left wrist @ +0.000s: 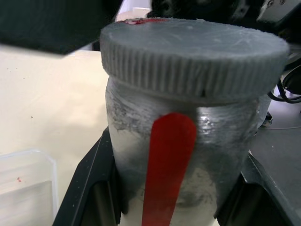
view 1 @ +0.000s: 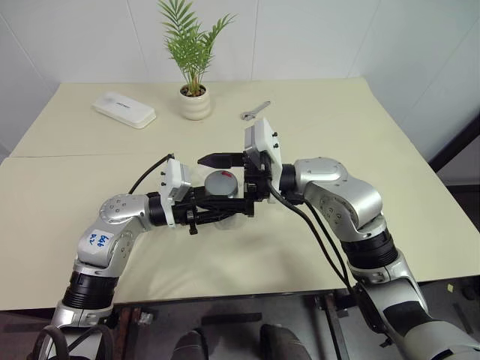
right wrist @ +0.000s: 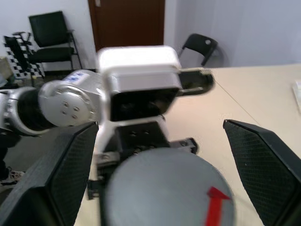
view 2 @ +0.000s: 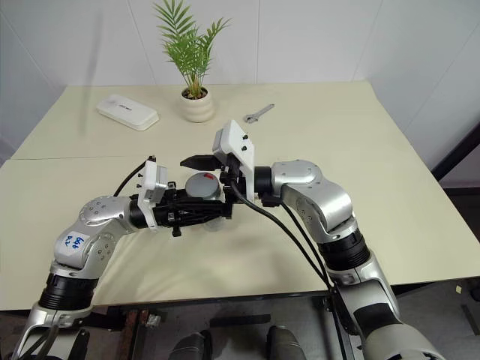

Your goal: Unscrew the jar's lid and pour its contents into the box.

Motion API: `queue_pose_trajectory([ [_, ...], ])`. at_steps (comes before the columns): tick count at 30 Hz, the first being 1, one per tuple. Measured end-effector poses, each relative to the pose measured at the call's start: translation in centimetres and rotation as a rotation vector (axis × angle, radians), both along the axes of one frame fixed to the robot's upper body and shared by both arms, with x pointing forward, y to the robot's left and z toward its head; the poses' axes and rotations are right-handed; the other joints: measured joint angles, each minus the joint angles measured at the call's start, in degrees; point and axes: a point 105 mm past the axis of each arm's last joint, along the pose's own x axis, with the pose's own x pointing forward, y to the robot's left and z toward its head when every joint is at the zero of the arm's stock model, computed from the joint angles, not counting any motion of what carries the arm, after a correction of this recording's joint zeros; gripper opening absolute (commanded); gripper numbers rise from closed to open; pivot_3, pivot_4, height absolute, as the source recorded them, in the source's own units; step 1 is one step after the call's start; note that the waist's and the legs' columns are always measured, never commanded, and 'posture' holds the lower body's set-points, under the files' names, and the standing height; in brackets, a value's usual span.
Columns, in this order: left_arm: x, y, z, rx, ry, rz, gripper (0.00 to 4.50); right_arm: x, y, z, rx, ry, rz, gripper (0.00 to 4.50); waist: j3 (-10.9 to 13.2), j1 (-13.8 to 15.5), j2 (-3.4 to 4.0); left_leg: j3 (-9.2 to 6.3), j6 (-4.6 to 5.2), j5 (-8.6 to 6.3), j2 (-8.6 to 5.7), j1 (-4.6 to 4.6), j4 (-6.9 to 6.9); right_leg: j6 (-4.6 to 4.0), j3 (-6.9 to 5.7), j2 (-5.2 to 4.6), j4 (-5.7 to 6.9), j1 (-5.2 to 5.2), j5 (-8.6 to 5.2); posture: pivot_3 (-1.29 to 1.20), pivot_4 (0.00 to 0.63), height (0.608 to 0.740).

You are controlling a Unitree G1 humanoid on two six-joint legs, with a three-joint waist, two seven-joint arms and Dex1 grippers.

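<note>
Clamping the upright jar (left wrist: 178, 155) in the left gripper (view 1: 214, 204); straddling its lid (right wrist: 164, 188) from the side, right gripper (right wrist: 160, 155) spread wide.

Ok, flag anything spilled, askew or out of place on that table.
Nothing is spilled. The jar stands upright in the left gripper with its lid on. The one stray item is a wrench lying near the plant pot, which has no part in the pouring job.
</note>
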Motion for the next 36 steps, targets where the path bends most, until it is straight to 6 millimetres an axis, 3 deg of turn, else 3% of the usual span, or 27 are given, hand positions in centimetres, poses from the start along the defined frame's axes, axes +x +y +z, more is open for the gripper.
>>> queue_pose_trajectory([
  [6,0.0,0.0,0.0,0.0,0.0,0.002,1.92,0.5,-0.3,0.0,-0.005,-0.002,-0.014,4.48,0.0,0.02,0.0,0.01,-0.02,-0.01,0.01,0.0,-0.01,-0.01,0.0,0.01,-0.01,0.0,-0.01,0.0,0.15,0.74],
  [22,0.1,0.0,0.0,-0.001,0.0,0.007,1.92,0.5,-3.5,0.4,-0.04,-0.012,0.005,4.48,0.0,-0.04,0.0,0.02,-0.03,-0.02,0.04,0.01,-0.01,-0.02,0.0,0.04,-0.01,0.0,-0.01,0.0,0.15,0.74],
  [36,0.1,0.1,-0.2,0.0,0.007,0.012,1.92,1.0,-4.3,0.5,-0.027,0.0,0.003,4.48,0.0,0.0,0.0,0.02,-0.03,-0.02,0.04,0.01,0.0,-0.02,0.0,0.04,-0.01,0.0,-0.01,0.0,0.15,0.74],
])
